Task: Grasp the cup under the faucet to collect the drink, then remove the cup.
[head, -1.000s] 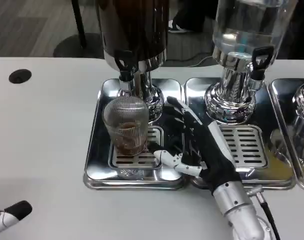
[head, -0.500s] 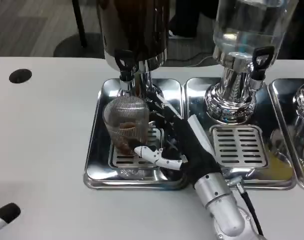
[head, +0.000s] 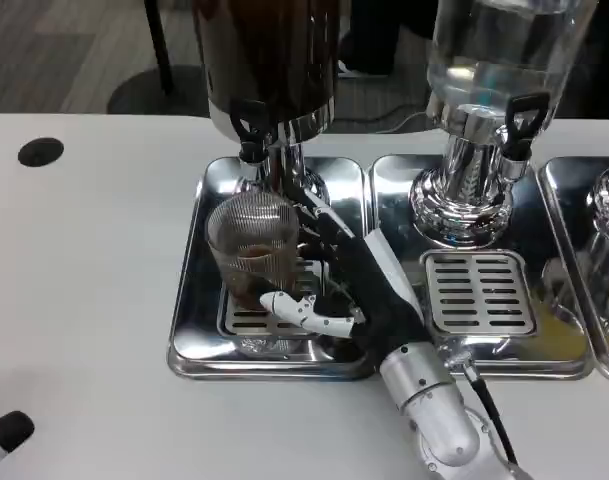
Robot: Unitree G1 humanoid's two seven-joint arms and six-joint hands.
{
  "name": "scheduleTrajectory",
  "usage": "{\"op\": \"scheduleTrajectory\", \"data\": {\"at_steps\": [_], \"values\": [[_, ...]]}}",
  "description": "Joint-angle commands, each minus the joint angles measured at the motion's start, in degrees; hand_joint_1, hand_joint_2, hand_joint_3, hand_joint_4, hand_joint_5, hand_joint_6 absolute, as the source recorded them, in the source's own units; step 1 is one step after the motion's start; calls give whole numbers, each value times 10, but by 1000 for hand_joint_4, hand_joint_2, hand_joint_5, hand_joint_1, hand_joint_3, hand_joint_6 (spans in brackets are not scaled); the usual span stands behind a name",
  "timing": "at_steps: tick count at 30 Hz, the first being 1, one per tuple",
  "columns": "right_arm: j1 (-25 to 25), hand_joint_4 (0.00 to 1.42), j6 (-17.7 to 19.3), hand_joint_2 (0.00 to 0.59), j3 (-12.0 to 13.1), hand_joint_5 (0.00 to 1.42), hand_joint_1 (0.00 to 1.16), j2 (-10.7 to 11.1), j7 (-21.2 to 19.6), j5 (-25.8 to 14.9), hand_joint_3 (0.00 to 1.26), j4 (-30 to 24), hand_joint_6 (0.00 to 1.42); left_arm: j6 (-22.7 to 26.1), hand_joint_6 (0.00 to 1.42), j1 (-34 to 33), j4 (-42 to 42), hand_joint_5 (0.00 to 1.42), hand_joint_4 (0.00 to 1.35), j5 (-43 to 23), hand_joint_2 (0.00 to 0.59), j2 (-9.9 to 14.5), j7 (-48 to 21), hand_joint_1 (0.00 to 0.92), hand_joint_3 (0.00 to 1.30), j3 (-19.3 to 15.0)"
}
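At the far left the white table (head: 94,260) lies bare out to its near edge, with a dark round hole (head: 40,152) toward the back and only a black fingertip of the left hand (head: 2,437) showing at the bottom corner (too little of it to tell whether it is open or closed). That stretch of table is the widest open room in view.

Next comes the left steel drip tray (head: 192,300), its raised rim closing in the cup (head: 252,252) on all sides. The cup is a ribbed clear glass with a little brown drink in the bottom, upright on the slotted grate (head: 246,322) directly below the black faucet (head: 250,128) of the dark drink dispenser (head: 269,60). The dispenser's chrome base (head: 302,185) stands close behind the cup, so room there is tight.

The right hand (head: 334,275) reaches in from the lower right across the tray rim. It is spread wide: the dark fingers (head: 319,222) lie along the cup's right side between cup and chrome base, the white thumb (head: 294,310) crosses in front of the cup's foot. They look to be at or against the glass, not closed on it.

Right of that sits a second tray (head: 399,180) under the clear dispenser (head: 499,60).
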State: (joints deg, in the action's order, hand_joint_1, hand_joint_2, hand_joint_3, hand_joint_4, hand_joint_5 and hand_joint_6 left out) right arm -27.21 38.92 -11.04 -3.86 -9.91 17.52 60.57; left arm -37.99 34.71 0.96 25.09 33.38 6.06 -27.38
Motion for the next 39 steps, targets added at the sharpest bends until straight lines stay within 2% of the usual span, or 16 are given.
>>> {"op": "scheduleTrajectory", "data": {"at_steps": [1, 20, 39], "values": [[-20, 151, -5, 186, 0, 209, 891, -6, -5, -2, 91, 12, 235, -6, 0, 3, 4, 0, 0, -3, 7, -1, 4, 0, 0, -8], [-40, 161, -18, 182, 1, 220, 882, -18, -21, -2, 81, 34, 271, -8, 0, 4, -6, 0, 0, -1, 7, -3, 0, 0, 0, -9], [-44, 129, -27, 188, -9, 198, 865, -31, -34, 4, 53, 41, 265, -14, 0, 8, 0, 0, 0, -7, 7, -2, 2, 0, 0, -18]]}}
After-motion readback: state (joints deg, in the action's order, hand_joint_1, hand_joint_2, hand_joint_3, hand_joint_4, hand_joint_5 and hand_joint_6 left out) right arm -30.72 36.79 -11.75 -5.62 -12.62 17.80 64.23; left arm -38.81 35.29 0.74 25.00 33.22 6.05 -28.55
